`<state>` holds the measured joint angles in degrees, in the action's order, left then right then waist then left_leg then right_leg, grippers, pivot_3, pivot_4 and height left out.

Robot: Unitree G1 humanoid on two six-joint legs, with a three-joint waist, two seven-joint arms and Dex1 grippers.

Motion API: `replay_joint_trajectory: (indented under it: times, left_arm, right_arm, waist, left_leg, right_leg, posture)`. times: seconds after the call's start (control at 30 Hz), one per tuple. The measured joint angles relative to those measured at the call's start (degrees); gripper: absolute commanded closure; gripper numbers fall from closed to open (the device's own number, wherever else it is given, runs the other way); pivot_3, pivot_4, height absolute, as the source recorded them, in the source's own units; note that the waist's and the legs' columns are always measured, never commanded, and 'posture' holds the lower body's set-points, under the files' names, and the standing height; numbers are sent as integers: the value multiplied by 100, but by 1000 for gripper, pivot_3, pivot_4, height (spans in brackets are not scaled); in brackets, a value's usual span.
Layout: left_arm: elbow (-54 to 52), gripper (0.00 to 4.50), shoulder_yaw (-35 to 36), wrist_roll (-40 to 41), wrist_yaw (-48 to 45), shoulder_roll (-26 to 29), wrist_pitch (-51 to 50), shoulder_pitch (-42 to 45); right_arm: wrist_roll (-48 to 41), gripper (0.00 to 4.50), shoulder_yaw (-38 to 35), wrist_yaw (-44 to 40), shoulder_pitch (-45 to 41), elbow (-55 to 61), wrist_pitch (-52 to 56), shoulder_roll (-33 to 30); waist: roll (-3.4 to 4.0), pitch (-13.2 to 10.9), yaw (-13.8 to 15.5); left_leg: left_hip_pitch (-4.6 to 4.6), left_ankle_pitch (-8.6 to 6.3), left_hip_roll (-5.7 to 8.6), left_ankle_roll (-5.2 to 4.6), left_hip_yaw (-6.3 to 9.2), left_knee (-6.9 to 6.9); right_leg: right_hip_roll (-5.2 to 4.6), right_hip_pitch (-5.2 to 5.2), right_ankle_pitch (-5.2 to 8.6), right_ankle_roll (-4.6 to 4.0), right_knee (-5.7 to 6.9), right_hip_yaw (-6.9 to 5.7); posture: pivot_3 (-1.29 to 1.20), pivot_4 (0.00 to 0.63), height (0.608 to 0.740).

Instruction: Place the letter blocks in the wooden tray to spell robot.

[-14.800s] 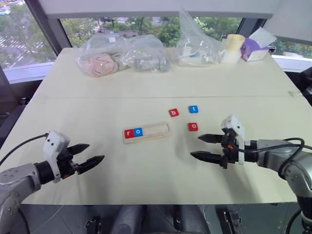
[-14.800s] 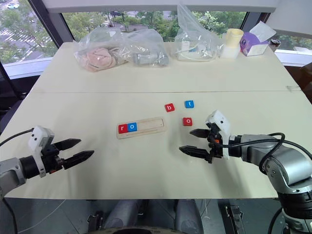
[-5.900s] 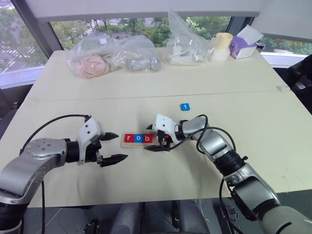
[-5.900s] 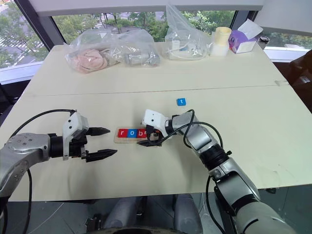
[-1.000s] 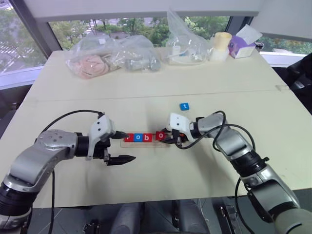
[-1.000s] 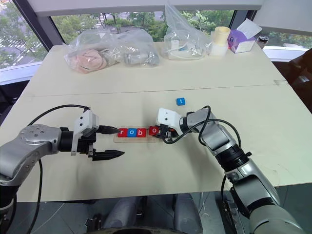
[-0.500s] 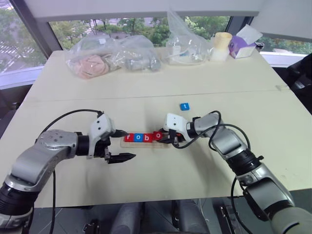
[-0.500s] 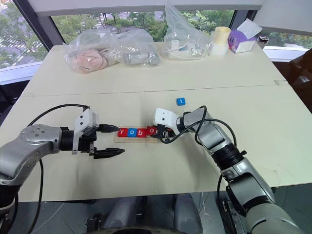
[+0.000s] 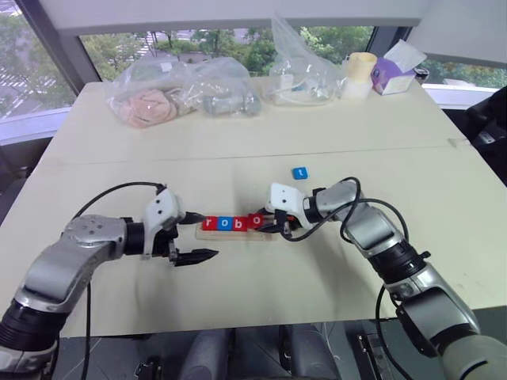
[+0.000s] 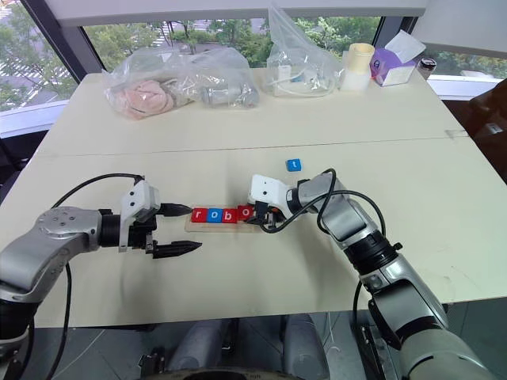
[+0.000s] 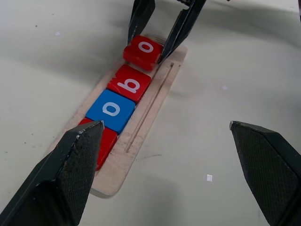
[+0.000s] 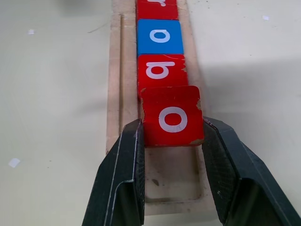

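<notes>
Red o block [image 12: 172, 116] pinched in right hand [image 12: 172, 141] (over wooden tray [image 12: 114, 94]).

Pale wood tray [image 12: 115, 89]. Red tile, white o [image 12: 172, 116], between black pincer fingers [image 12: 124, 174]; beyond it red tile, white b [image 12: 161, 69]; then blue tile, white o [image 12: 159, 36]; then red tile [image 12: 156, 8]. Blue tile, white t [image 9: 299, 172], apart on cream table [image 9: 261, 134].

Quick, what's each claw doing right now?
Left claw: open, holding nothing.
Right claw: closed on the red o block over the wooden tray.
</notes>
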<state>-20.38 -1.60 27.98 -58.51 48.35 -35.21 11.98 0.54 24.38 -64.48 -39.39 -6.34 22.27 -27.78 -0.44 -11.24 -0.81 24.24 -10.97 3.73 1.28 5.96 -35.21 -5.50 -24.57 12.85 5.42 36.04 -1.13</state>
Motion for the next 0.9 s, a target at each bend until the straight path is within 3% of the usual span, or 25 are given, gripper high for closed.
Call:
replay_joint_trajectory:
  times: [0.13,0.17,0.43,0.6,0.77,0.9]
  left_arm:
    - [5,0,1,-38,-3,-14,66,-21]
    - [14,0,1,-48,-3,-14,74,-29]
    - [52,0,5,-115,5,-50,77,-31]
    - [53,0,67,-95,81,-148,59,-34]
    - [348,0,147,-286,705,-783,428,495]
    - [395,0,246,-363,918,-818,486,776]
  right_arm:
    - [13,217,0,21,0,0,44,8]
    - [24,96,-2,53,0,0,45,22]
    - [-72,96,-419,453,-255,0,76,159]
    - [-84,96,-994,887,-224,-28,167,-128]
    - [-16,96,-1794,2368,-179,-543,1082,176]
    - [-107,96,-2416,3476,-40,-388,2142,859]
  waist:
    - [0,0,-2]
    - [0,0,-1]
    - [0,0,-1]
    - [-1,0,18]
    - [-5,3,20]
    - [-4,4,-36]
  left_leg:
    - [0,0,0,0,0,0]
    - [-1,0,0,0,0,0]
    - [-2,0,0,0,1,0]
    - [-1,0,5,0,1,-1]
    - [-5,3,5,5,6,-1]
    - [-13,3,4,5,-10,15]
  right_leg:
    - [0,0,0,0,0,0]
    - [0,0,0,0,1,0]
    - [0,0,-2,3,2,0]
    - [-3,4,-2,3,0,1]
    - [0,4,-8,12,7,1]
    - [1,-4,-11,17,11,21]
  posture:
    - [0,150,740]
    - [0,150,740]
    - [0,150,740]
    - [0,150,740]
    - [0,150,740]
    - [0,150,740]
